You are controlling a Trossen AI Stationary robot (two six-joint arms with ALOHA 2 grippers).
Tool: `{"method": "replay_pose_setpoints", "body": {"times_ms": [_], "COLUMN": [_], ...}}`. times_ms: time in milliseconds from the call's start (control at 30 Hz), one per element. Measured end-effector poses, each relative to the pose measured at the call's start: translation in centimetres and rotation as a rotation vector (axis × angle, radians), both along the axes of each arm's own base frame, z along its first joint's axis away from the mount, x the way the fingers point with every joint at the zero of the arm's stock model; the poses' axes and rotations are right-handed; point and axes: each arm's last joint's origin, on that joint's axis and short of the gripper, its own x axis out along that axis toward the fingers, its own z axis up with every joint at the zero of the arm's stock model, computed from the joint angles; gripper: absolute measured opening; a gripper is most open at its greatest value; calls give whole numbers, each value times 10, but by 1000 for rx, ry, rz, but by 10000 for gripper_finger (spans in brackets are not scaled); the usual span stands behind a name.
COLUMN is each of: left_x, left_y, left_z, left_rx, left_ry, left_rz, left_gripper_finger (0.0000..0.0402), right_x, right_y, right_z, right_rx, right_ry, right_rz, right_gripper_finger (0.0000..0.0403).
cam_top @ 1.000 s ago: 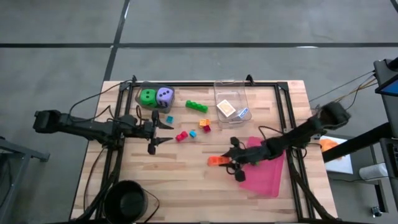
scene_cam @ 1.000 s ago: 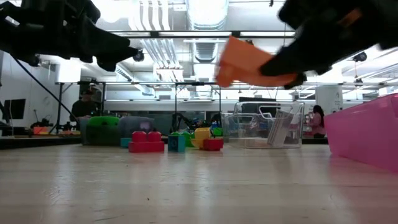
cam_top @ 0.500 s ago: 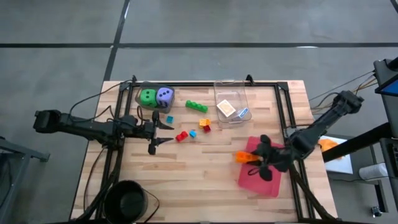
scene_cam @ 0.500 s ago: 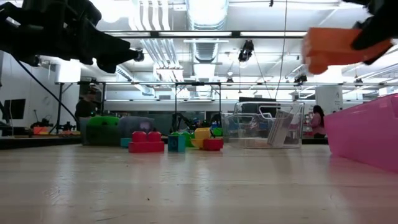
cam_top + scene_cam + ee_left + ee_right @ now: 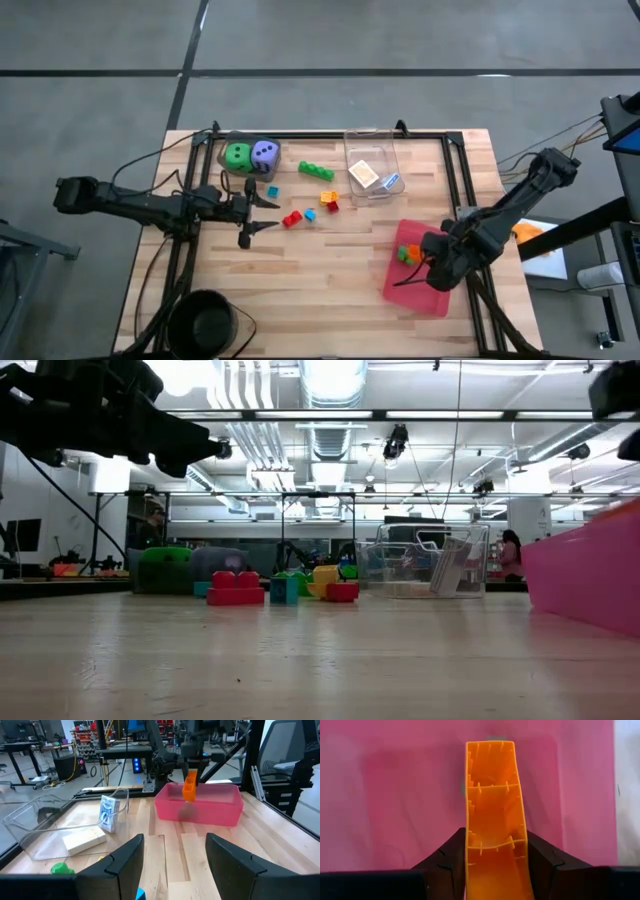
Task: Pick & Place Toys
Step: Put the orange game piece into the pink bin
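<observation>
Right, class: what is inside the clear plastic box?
The clear plastic box holds two flat packets: the blue-white packet stands upright against one wall, and the orange-white packet lies flat on the floor. Nothing else shows through its walls.

- Orange brick [image 5: 493,820], ribbed and hollow inside, pinched between the dark fingers [image 5: 445,862] of the right gripper [image 5: 418,258].
- Pink tray [image 5: 425,295], plain, at about four o'clock on the table.
- Green die [image 5: 238,156] with dark dots, purple die [image 5: 265,153] with dark dots, at eleven o'clock.
- Green brick [image 5: 316,170], red brick [image 5: 291,219], small blue brick [image 5: 271,191].
- Clear plastic box [image 5: 372,165] holding an orange-white packet [image 5: 364,173] and a blue-white packet [image 5: 108,812].
- Pale striped wooden table [image 5: 300,270].
</observation>
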Motion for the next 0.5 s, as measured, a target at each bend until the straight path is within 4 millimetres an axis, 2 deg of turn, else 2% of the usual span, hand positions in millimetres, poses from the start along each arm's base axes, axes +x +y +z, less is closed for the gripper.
{"method": "replay_pose_setpoints", "body": {"times_ms": [167, 367, 500], "left_x": [0, 0, 0], "left_y": [0, 0, 0], "left_z": [0, 0, 0], "left_rx": [0, 0, 0], "left_ry": [0, 0, -1], "left_rz": [0, 0, 0], "left_gripper_finger": [214, 214, 214], "right_x": [8, 18, 25], "right_y": [8, 17, 24], "right_z": [-11, -13, -9], "right_rx": [-41, -59, -68], "right_ry": [66, 109, 110], "right_rz": [-15, -19, -38], "right_gripper_finger": [131, 135, 223]}}
